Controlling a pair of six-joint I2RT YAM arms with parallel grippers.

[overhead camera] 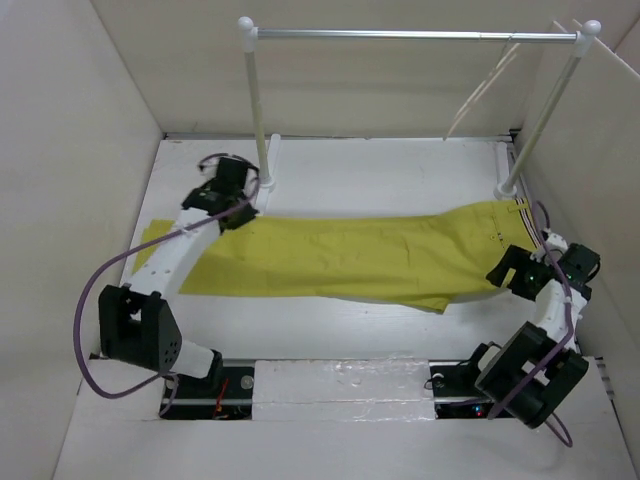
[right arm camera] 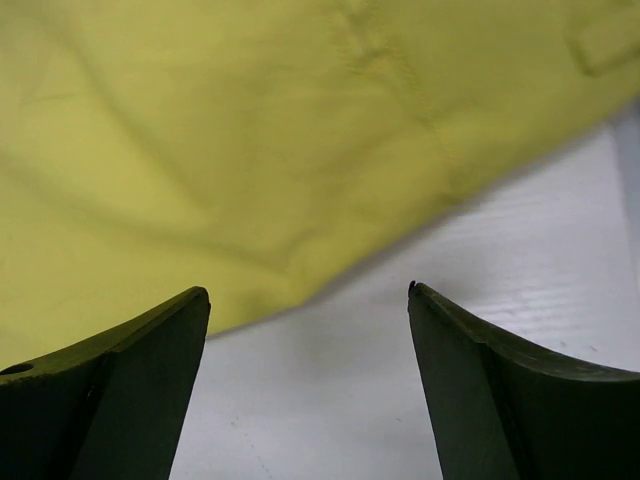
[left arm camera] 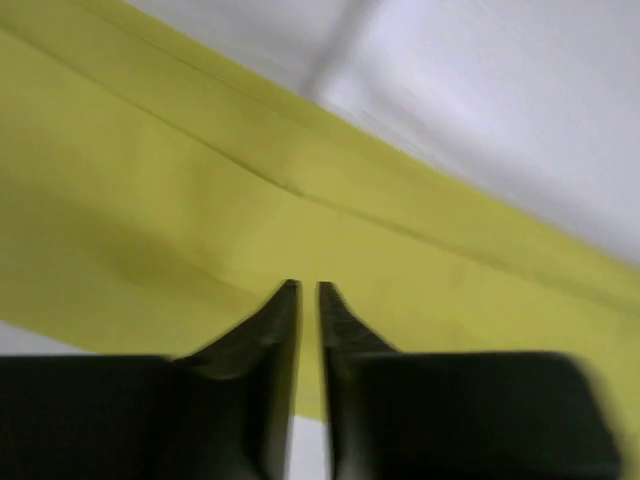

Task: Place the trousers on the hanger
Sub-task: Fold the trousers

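Trousers (overhead camera: 360,260) lying flat on table (overhead camera: 400,170); I'm seeing left gripper (left arm camera: 309,290) nearly closed, holding nothing, right gripper (right arm camera: 308,292) gaping wide, empty.

Plain beige walls (overhead camera: 70,150) around a white table (overhead camera: 380,185), silver rail (overhead camera: 415,35) overhead.

A lab test cell: plain beige partition walls (overhead camera: 70,150) box in a white table (overhead camera: 380,180) with bolted arms.
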